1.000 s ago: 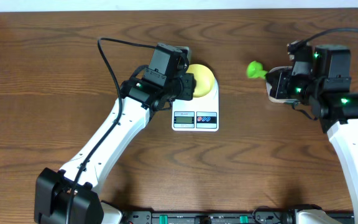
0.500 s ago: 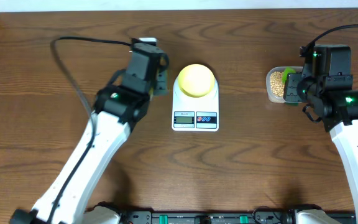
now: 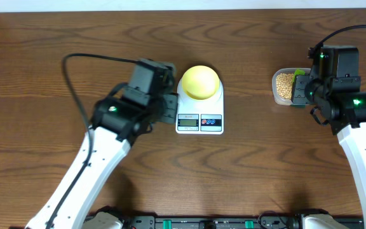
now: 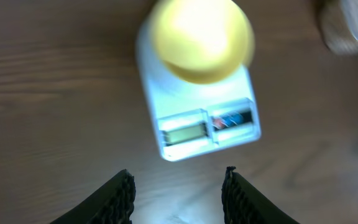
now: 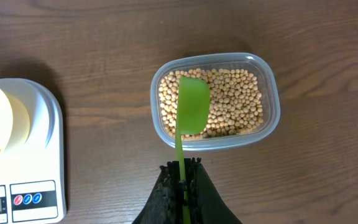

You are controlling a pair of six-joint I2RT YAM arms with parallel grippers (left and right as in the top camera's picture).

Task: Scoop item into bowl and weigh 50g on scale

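The pale yellow bowl (image 3: 200,81) sits on the white scale (image 3: 199,119); both show blurred in the left wrist view, the bowl (image 4: 202,38) on the scale (image 4: 197,127). My left gripper (image 4: 178,190) is open and empty, just left of the scale's front in the overhead view (image 3: 168,108). My right gripper (image 5: 183,177) is shut on the handle of a green scoop (image 5: 191,112), whose head hangs over the tan beans (image 5: 235,102) in the clear tub (image 5: 269,118). The tub of beans (image 3: 283,84) stands at the right, partly hidden by my right arm.
Dark wooden table (image 3: 246,172) all round. A black cable (image 3: 81,60) loops off the left arm. The right arm (image 3: 354,121) reaches along the right edge. The scale also shows at the left of the right wrist view (image 5: 23,186).
My left arm has drawn off the bowl and swung left, then toward the front beside the scale. My right gripper brought the scoop back from the left to over the tub.
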